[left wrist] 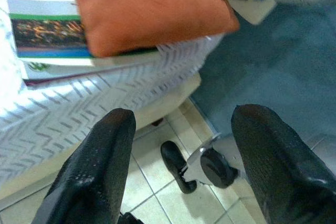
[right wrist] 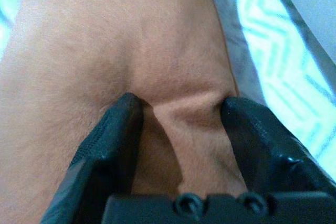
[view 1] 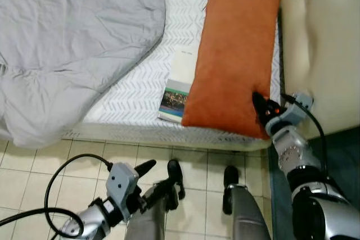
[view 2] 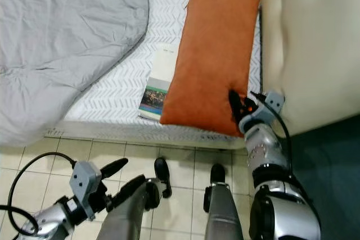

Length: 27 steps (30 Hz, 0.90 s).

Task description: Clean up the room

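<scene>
Right wrist view showed the right gripper (right wrist: 181, 129) pinching a fold of the orange pillow (view 1: 233, 60), which lay at the bed's (view 1: 129, 102) near edge, overlapping a book (view 1: 177, 91) at nine o'clock. The left gripper (view 1: 163, 175) hung spread over floor tiles (view 1: 34, 167).

Long rectangular suede-like pillow (view 1: 233, 60): burnt orange, plain. Fitted bed sheet (view 1: 140, 91): white with grey chevron pattern; rumpled quilted duvet (view 1: 67, 43): plain pale grey. Tiled floor (view 1: 56, 158): cream squares, darker grout.

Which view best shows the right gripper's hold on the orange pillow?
Right wrist view: the right gripper pinches a fold of the orange pillow. Both eye views show it at the pillow's near corner; the left wrist view barely catches it.
</scene>
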Motion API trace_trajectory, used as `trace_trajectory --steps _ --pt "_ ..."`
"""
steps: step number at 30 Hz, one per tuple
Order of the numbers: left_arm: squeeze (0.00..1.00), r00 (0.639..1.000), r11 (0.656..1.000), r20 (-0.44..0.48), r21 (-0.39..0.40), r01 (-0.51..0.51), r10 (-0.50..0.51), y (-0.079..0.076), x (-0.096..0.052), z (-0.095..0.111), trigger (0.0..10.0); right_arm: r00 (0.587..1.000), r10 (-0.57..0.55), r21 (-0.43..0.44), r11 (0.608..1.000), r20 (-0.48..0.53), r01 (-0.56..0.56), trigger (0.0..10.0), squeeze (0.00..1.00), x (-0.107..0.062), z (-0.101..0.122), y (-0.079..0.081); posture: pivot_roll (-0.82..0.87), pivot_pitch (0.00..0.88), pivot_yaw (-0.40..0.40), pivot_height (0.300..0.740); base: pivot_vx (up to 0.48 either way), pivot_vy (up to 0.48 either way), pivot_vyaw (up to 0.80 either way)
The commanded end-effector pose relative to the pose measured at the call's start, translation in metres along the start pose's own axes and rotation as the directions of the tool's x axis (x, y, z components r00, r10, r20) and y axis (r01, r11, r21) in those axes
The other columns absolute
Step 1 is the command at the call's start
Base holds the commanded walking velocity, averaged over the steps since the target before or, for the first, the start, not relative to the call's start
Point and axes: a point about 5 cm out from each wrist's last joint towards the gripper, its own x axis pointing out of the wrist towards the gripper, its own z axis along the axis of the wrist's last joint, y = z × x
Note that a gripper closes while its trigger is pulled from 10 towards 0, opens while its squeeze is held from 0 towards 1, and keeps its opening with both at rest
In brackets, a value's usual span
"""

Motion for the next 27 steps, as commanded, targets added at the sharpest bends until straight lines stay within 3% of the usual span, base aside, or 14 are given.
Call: trace_trajectory --steps 1,11,16,17,27 --pt "0.0 0.999 1.0 -0.049 -0.024 -0.018 0.017 -0.009 -0.012 -0.008 10.0 1.0 -0.006 0.068 0.998 0.01 0.005 10.0 0.0 -0.006 0.003 -0.012 -0.03 0.583 0.067 0.74 0.0 0.0 0.0" --pt "0.0 0.994 0.998 -0.09 -0.025 -0.062 0.059 -0.015 -0.02 -0.009 10.0 1.0 0.004 0.199 0.98 -0.018 0.0 10.0 0.0 -0.007 -0.002 -0.018 -0.02 0.576 0.072 0.74 0.0 0.0 0.0" --pt "0.0 0.993 0.997 -0.094 -0.025 -0.071 0.069 -0.015 -0.021 -0.007 10.0 0.999 0.008 0.211 0.977 -0.05 0.002 10.0 0.0 -0.007 -0.01 -0.016 -0.02 0.577 0.075 0.74 0.0 0.0 0.0" --pt "0.0 0.993 0.997 -0.096 -0.017 -0.075 0.073 -0.014 -0.021 -0.006 10.0 0.993 0.019 0.198 0.98 -0.113 0.003 0.0 0.0 -0.007 -0.023 -0.011 -0.01 0.579 0.08 0.74 0.0 0.0 0.0" --pt "0.0 0.99 0.995 -0.102 -0.006 -0.097 0.096 -0.011 -0.021 -0.004 10.0 0.985 0.037 0.223 0.975 -0.169 0.001 0.0 0.0 -0.007 -0.037 -0.003 -0.01 0.58 0.077 0.74 0.0 0.0 0.0"
